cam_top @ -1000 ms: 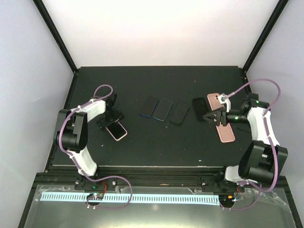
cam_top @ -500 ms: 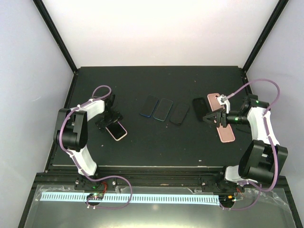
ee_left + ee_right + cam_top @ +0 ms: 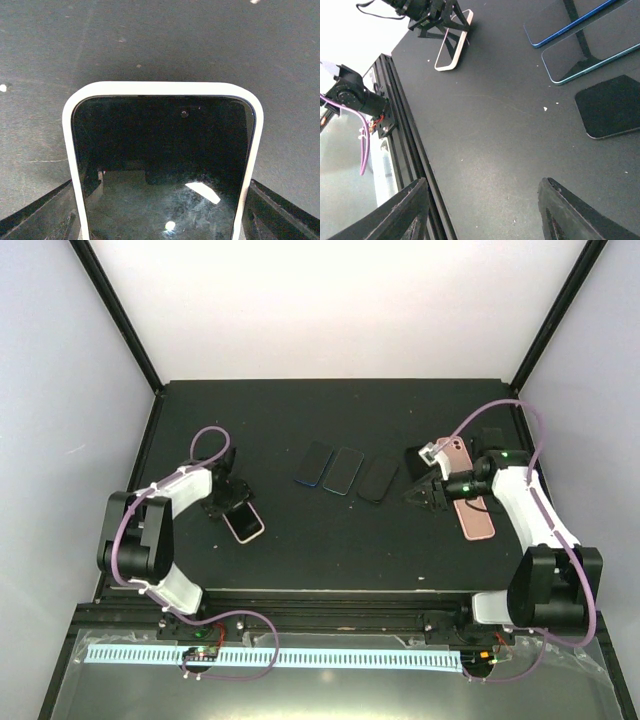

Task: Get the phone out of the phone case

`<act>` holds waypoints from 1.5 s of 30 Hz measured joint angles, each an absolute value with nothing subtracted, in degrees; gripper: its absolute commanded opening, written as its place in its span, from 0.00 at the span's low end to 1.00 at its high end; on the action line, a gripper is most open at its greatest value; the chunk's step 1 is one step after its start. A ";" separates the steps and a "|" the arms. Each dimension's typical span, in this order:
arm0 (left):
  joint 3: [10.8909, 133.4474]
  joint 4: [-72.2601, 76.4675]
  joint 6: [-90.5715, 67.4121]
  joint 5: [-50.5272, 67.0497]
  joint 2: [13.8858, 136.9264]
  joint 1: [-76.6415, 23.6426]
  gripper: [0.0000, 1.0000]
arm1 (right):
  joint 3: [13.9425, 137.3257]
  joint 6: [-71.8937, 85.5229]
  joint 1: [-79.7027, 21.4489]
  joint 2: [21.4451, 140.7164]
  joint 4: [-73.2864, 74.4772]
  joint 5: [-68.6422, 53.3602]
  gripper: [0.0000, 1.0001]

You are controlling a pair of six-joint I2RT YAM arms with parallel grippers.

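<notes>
Find the black glass-fronted phone [image 3: 160,160] in the left wrist view. It lies screen-up and fully seated in its white rounded-corner phone case [image 3: 160,88], and it fills the lower centre of the frame on the matte black table [image 3: 160,35].

In the top view the cased phone sits at centre left, angled from upper left to lower right. The left tool [image 3: 161,186] straddles its upper-left end. Note that the black fingers [image 3: 47,215] stand spread, one just beside each long edge of the case (whether the pads press on the case cannot be told from any view).

Check the right tool [image 3: 483,182] in the right wrist view. Its fingers are spread with nothing between them, above bare table. In the top view this tool sits right of centre, well apart from the cased phone.

Along the centre of the top view you will see three flat phones side by side:
- a dark blue-rimmed phone [image 3: 313,464]
- a pale-blue-rimmed phone [image 3: 343,471]
- a plain black phone [image 3: 378,480]

A fourth black slab [image 3: 418,462] lies just right of them, partly under the right arm. Two pink phone-shaped pieces lie at the right, one upper [image 3: 457,452] and one lower [image 3: 478,523], with the arm crossing between them.
</notes>
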State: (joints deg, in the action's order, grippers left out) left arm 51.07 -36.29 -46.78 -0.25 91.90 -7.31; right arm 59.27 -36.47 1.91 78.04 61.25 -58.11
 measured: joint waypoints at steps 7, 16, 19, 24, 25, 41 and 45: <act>49.39 -35.05 -43.66 4.89 83.96 -8.84 0.71 | 63.11 -27.92 -6.09 78.13 56.05 -54.43 0.62; 50.46 -29.02 -45.54 8.01 66.94 -18.83 0.71 | 67.53 -14.57 -16.38 78.70 43.31 -49.25 0.63; 52.38 -27.38 -46.96 7.68 65.21 -22.41 0.71 | 70.78 -9.93 -22.79 81.12 39.66 -47.48 0.63; 54.41 -24.08 -48.93 7.18 64.10 -26.11 0.71 | 74.13 -0.78 -30.98 84.64 32.69 -42.52 0.63; 54.48 -23.55 -49.21 7.18 63.86 -26.35 0.71 | 74.26 0.75 -31.79 84.99 31.66 -41.41 0.63; 54.52 -22.28 -51.57 4.93 61.12 -26.72 0.71 | 83.20 14.76 -42.37 95.55 24.97 -33.01 0.52; 54.52 -22.20 -51.66 4.69 61.04 -26.72 0.70 | 84.38 15.55 -42.63 97.25 25.69 -31.18 0.39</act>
